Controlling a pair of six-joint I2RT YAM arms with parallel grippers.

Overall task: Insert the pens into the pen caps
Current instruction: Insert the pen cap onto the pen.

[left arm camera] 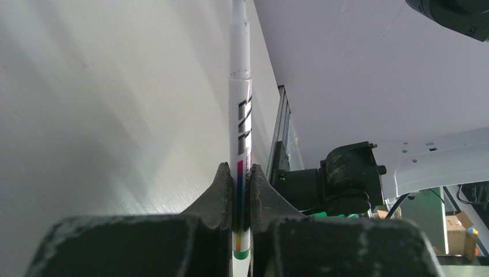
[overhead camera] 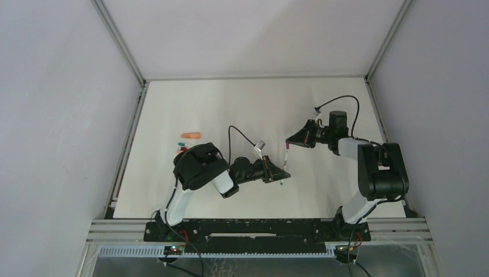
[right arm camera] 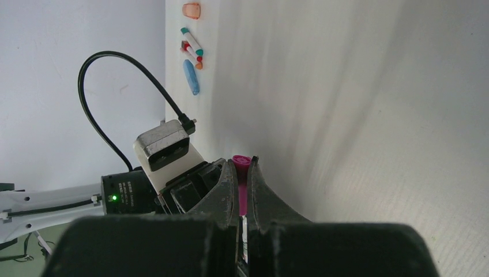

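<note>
Gripping a slim white marker pen [left arm camera: 240, 104] low on its barrel, the left tool [left arm camera: 237, 170] is all but shut. Its two dark fingers press on either side of the rainbow-striped part, the green end shows just on the near side of the grip, and the long bare barrel stands out crosswise beyond it. The right tool [right arm camera: 243, 163] is likewise closed to a narrow slit, clamped on a short magenta plastic cap [right arm camera: 241, 184] whose round end pokes out past its fingertips.

Both tools hang over the white bench [overhead camera: 230, 104], tips near each other. Seen from above, the pen's long axis runs from the left tool toward the right tool's tips, away from the arm bases. Its free end lies just beside the cap; whether it has entered cannot be told.

The coming move likely turns on bringing barrel and cap onto one line, then closing along it; either arm is near enough. The spare pens [right arm camera: 192, 46], a salmon-orange cap [right arm camera: 191, 10] and a light blue cap [right arm camera: 192, 77] lie close together, beyond the left tool's wrist.
</note>
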